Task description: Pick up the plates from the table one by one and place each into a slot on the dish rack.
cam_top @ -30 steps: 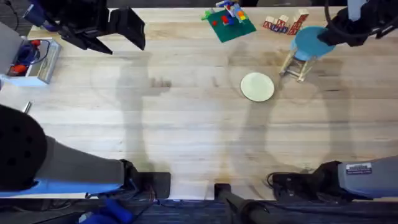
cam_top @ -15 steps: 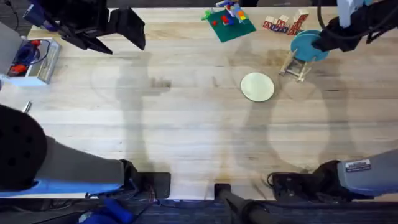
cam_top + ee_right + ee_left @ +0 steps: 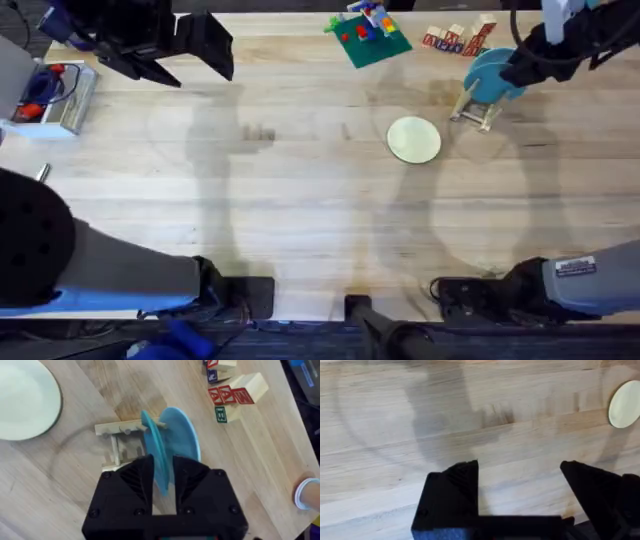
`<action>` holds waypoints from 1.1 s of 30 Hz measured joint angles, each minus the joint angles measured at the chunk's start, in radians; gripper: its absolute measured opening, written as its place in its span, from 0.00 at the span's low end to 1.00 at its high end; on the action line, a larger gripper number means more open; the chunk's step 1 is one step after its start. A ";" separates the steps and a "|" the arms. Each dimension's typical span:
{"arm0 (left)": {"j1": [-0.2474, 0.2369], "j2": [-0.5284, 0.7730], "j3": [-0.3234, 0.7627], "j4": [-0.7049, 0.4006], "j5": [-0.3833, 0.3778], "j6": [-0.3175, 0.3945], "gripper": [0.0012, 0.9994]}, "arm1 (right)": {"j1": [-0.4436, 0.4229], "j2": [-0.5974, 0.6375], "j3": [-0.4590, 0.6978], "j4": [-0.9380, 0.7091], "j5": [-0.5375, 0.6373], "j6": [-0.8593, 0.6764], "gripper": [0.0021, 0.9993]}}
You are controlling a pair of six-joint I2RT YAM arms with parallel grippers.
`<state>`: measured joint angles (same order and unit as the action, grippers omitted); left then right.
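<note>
From overhead we see the right gripper opening around the teal plate standing in the slatted wooden dish rack, the pale round plate flat on the grained table nearby, while the left gripper, fingers apart, holds nothing; the right wrist view shows black fingers parted around the teal plate's rim.

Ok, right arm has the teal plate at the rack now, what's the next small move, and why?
Probably open the right gripper and back off: the teal plate stands on edge between the dish rack slats, fingers starting to part around its rim. The yellow-green plate lies flat on the table, next.
</note>
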<state>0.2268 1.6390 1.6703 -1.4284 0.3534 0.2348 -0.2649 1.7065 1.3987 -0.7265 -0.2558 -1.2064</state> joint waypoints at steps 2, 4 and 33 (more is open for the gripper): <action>0.000 0.000 0.000 0.000 0.000 0.000 0.99 | 0.000 0.000 0.000 0.000 0.000 0.000 0.24; 0.000 0.000 0.000 0.000 0.000 0.000 0.99 | 0.000 0.000 0.000 0.000 0.000 0.000 0.24; 0.000 0.000 0.000 0.000 0.000 0.000 0.99 | 0.000 -0.223 0.000 0.000 0.044 0.009 0.40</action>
<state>0.2268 1.6390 1.6703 -1.4283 0.3534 0.2348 -0.2649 1.4835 1.3991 -0.7269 -0.2118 -1.1978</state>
